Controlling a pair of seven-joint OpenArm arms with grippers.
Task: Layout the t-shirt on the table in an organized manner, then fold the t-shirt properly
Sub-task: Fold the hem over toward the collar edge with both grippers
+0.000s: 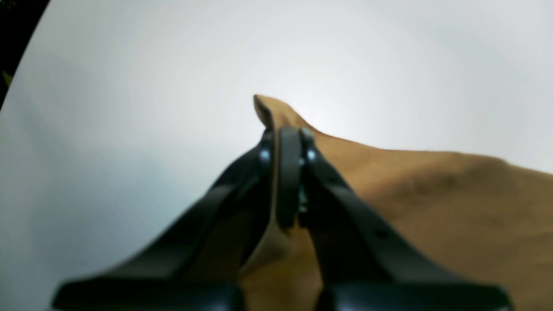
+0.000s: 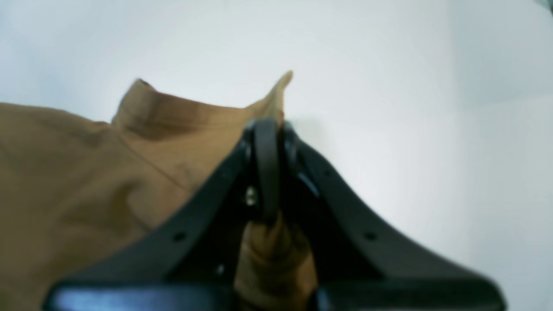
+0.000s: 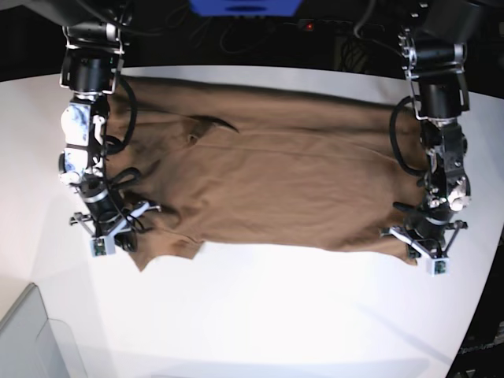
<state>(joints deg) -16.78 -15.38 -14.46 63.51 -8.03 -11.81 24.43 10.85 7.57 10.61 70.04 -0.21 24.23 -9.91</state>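
Observation:
The tan-brown t-shirt (image 3: 276,181) lies spread wide across the white table (image 3: 260,307), with some wrinkles near the neck. At the shirt's right lower corner in the base view, my left gripper (image 3: 417,240) pinches the cloth. The left wrist view shows this left gripper (image 1: 287,134) shut on a raised fold of the t-shirt (image 1: 432,194). On the base view's left, my right gripper (image 3: 118,232) sits at the sleeve edge. In the right wrist view the right gripper (image 2: 268,125) is shut on a bunched peak of the t-shirt (image 2: 86,172).
A grey translucent bin corner (image 3: 31,339) stands at the table's near left. The table's curved edge (image 3: 482,315) runs down the right side. Bare white tabletop (image 1: 129,86) stretches beyond both gripped corners. Dark cables and a blue object (image 3: 244,6) lie behind the table.

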